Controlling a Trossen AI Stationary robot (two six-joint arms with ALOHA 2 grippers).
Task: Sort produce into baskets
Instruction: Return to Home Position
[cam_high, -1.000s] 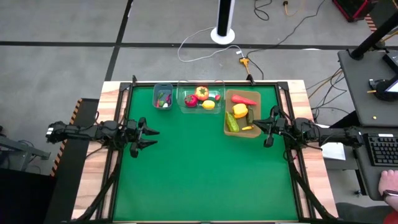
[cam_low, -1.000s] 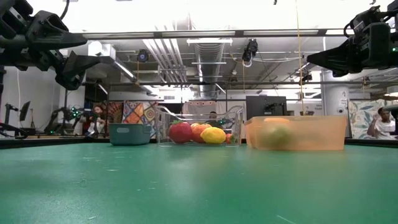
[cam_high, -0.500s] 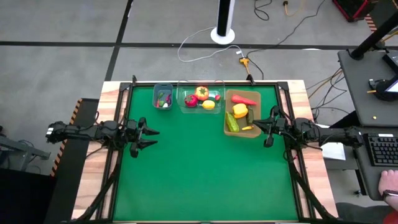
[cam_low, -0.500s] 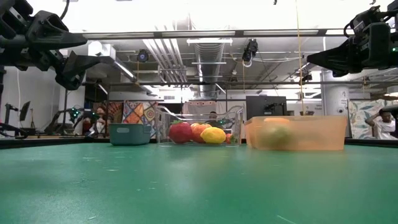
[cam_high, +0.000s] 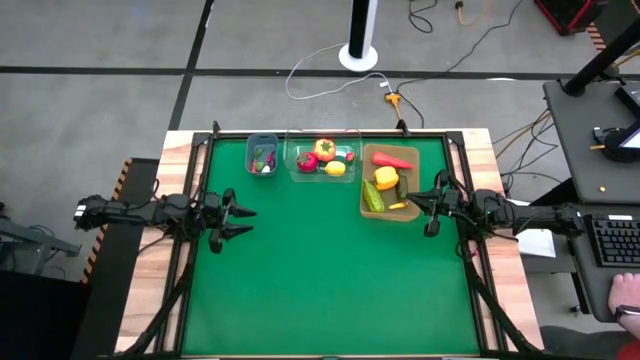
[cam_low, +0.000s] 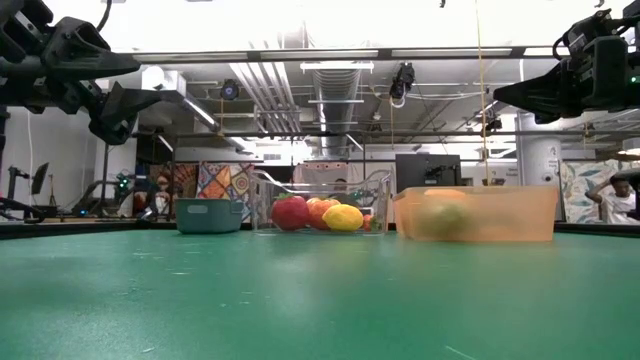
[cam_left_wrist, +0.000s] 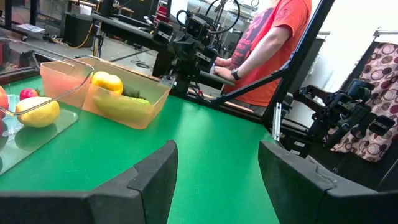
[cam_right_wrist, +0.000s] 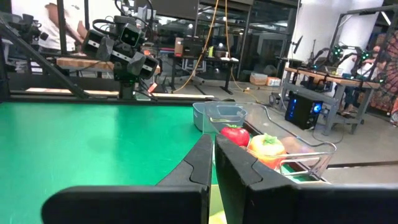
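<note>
With all produce already in the three bins, the empty right gripper (cam_high: 432, 213), fingers nearly closed, hovers beside the tan tray (cam_high: 366, 152), while the left gripper (cam_high: 238, 221) gapes empty, well apart.

No legible text, label, brand, number or sign is being shown on the baskets, the produce, the arms or the table.
</note>
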